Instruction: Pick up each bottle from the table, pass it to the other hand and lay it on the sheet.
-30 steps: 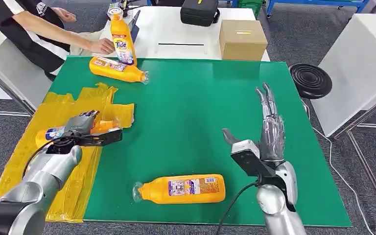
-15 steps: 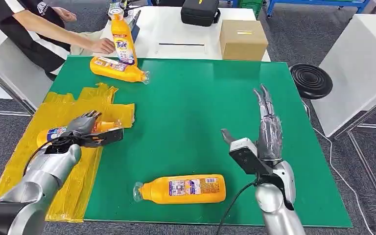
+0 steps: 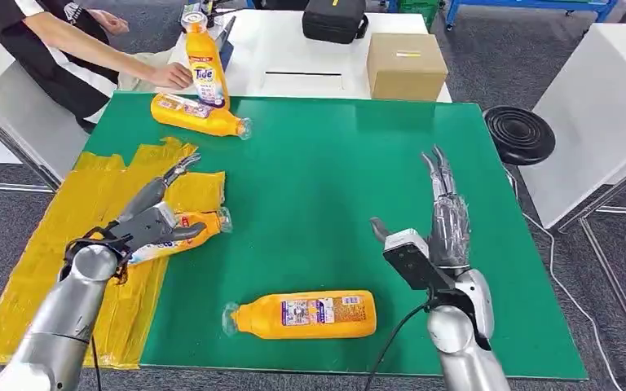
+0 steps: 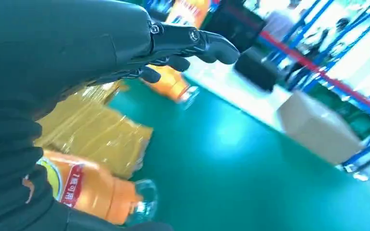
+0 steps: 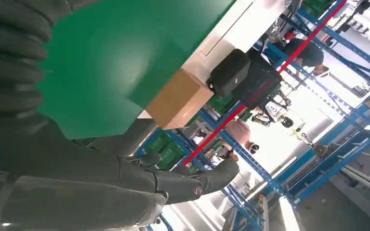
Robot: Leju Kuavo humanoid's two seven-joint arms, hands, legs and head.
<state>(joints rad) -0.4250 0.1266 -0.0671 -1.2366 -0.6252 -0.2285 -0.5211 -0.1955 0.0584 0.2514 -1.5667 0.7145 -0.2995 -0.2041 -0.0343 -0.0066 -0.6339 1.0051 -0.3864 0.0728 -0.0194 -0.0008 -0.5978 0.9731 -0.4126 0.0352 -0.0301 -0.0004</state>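
Item: orange detergent bottle (image 3: 303,314), lying on its side on the green mat (image 3: 334,179) near the front edge, clear cap pointing toward the yellow sheet (image 3: 65,244), label facing up. It is resting just in front of the right hand (image 3: 444,224), which is hovering with fingers straight and spread, holding nothing.

Handling, as judged: rigid plastic body, likely filled and fairly heavy; glossy surface and film label are looking slippery; rounded, so it may roll when nudged. Best hold is appearing to be across the broad mid-body at the label, not the narrow neck or cap.

Second bottle (image 3: 181,230): lying across the sheet's edge, cap on the mat side; the left hand (image 3: 153,213) is poised over it with fingers extended, apparently released.

Two more bottles at the far corner, one flat (image 3: 196,116), one upright (image 3: 204,65), with a person's hand (image 3: 169,76) resting beside the upright one
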